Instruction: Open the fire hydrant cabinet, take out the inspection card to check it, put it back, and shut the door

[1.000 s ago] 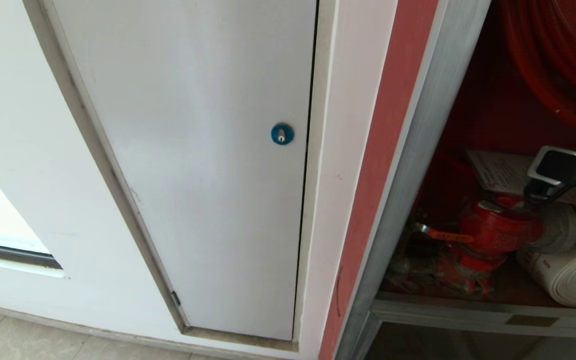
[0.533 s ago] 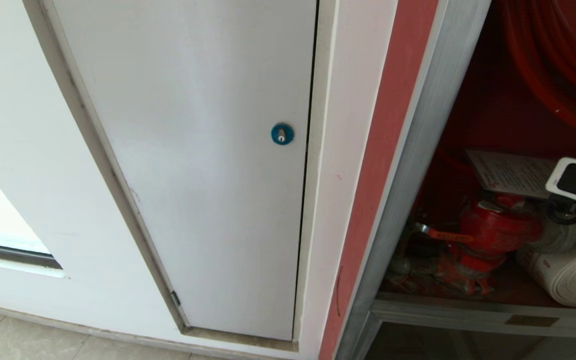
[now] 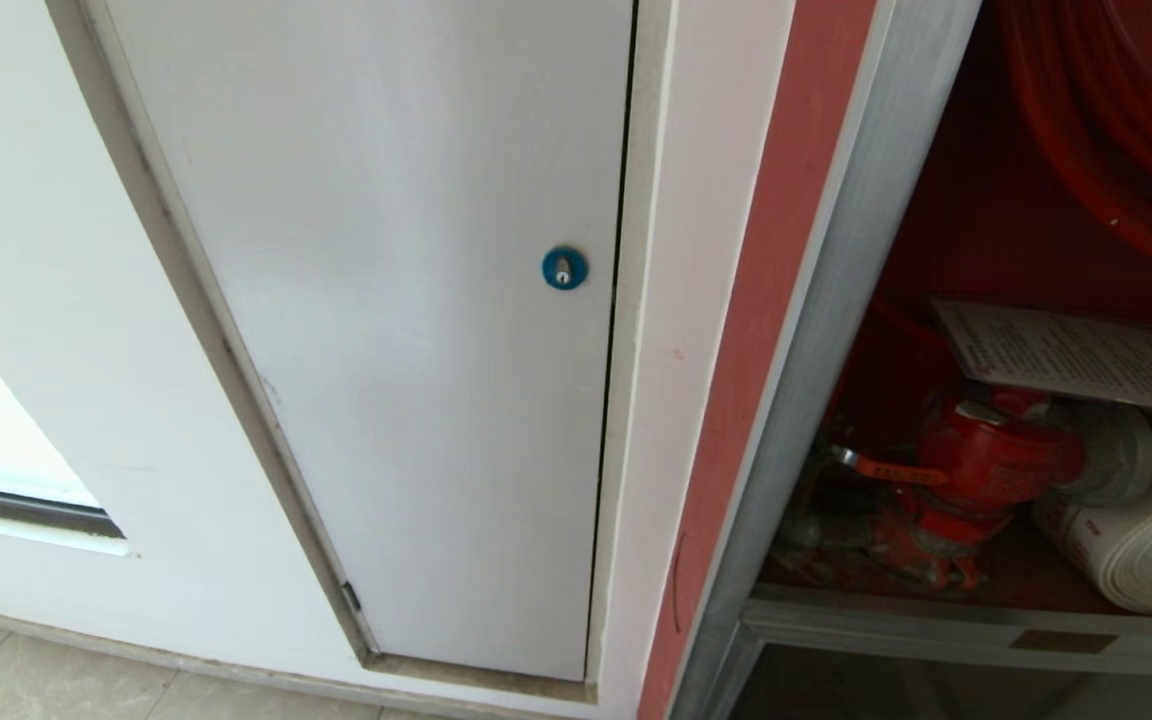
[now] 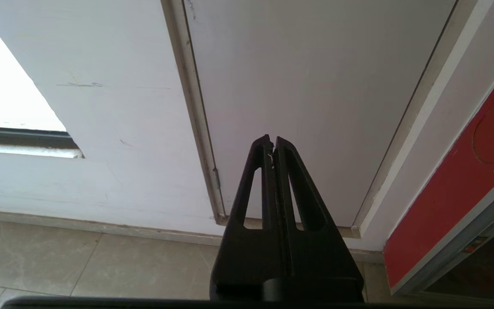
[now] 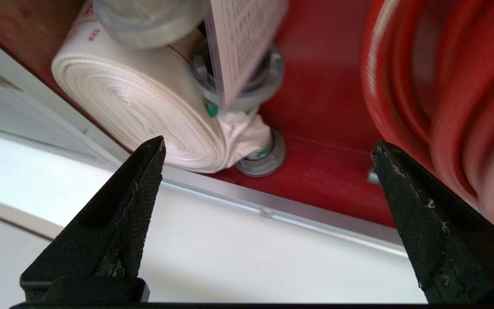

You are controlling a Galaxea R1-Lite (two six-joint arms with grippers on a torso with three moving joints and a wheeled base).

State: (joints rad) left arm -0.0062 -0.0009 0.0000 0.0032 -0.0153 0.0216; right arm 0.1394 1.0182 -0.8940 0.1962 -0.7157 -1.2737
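Left gripper (image 4: pixel 274 143) pressed shut on nothing, parked before the white panel (image 3: pixel 386 300) with its blue lock (image 3: pixel 564 268). Right of it, cabinet (image 3: pixel 836 300) open, card (image 3: pixel 1066 352) lying above the red valve (image 3: pixel 986 465), uncovered now. Right gripper (image 5: pixel 268 150) spread wide and empty, drawn back almost out of the head view.

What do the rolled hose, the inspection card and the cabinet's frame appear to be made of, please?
Rolled hose: woven white fabric, going by its ribbed flat coils. Inspection card: thin printed paper, possibly laminated; it looks glossy in the right wrist view. Cabinet frame: brushed grey metal, probably aluminium.
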